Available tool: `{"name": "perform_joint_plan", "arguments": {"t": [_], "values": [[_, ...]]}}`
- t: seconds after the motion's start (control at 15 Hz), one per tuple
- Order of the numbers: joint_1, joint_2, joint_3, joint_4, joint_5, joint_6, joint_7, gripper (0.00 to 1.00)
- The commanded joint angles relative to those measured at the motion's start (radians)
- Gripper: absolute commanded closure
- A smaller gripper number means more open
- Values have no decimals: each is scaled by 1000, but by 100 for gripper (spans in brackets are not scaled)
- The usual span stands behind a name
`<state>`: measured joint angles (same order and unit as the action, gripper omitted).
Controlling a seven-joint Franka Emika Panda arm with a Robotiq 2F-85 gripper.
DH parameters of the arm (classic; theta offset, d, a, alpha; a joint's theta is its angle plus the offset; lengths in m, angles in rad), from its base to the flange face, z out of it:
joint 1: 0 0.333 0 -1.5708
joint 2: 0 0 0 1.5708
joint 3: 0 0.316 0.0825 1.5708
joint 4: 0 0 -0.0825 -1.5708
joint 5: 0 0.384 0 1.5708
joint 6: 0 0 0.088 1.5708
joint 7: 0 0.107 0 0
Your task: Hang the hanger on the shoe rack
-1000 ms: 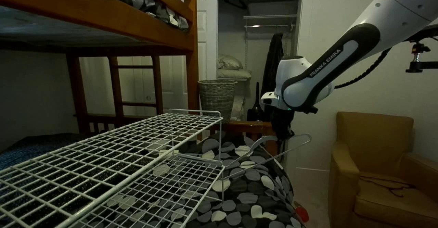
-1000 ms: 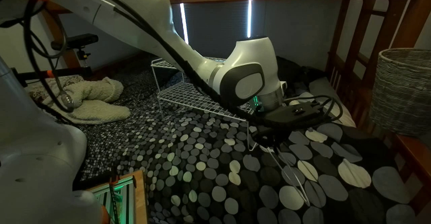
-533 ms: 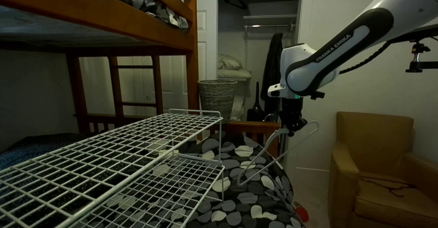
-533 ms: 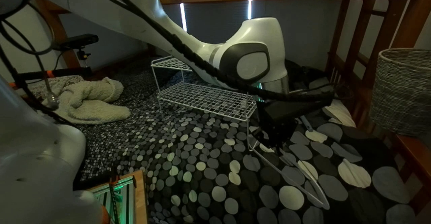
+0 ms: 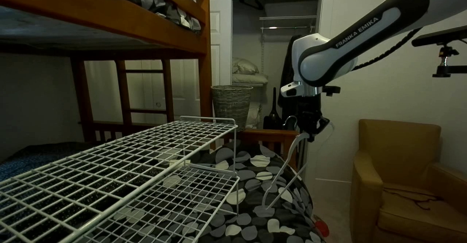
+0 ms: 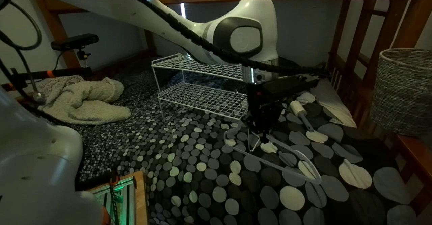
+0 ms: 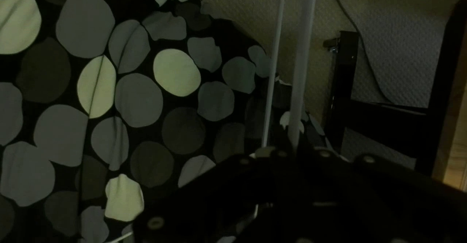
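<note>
Hanger (image 7: 301, 64) is dangling aslant from a tight pinch, near the shoe rack (image 5: 109, 212) but not yet hanging on it
The gripper (image 6: 265, 137) is clenching it near the top, likely so the hook (image 5: 290, 117) is staying free to catch; the rack is standing on spotted bedding (image 6: 219, 194), probably giving an edge within reach; compared with a second ago, the gripper is riding higher, and in an exterior view the hanger's lower end is no longer overlapping the rack
</note>
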<state>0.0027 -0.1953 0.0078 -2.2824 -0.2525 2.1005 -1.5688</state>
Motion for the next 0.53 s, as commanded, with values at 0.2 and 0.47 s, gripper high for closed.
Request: {"name": "perform_joint_plan", "arguments": {"t": [0.2, 0.47], "values": [[59, 40, 27, 114, 52, -216, 66, 99], [76, 101, 50, 197, 80, -309, 191, 99]]}}
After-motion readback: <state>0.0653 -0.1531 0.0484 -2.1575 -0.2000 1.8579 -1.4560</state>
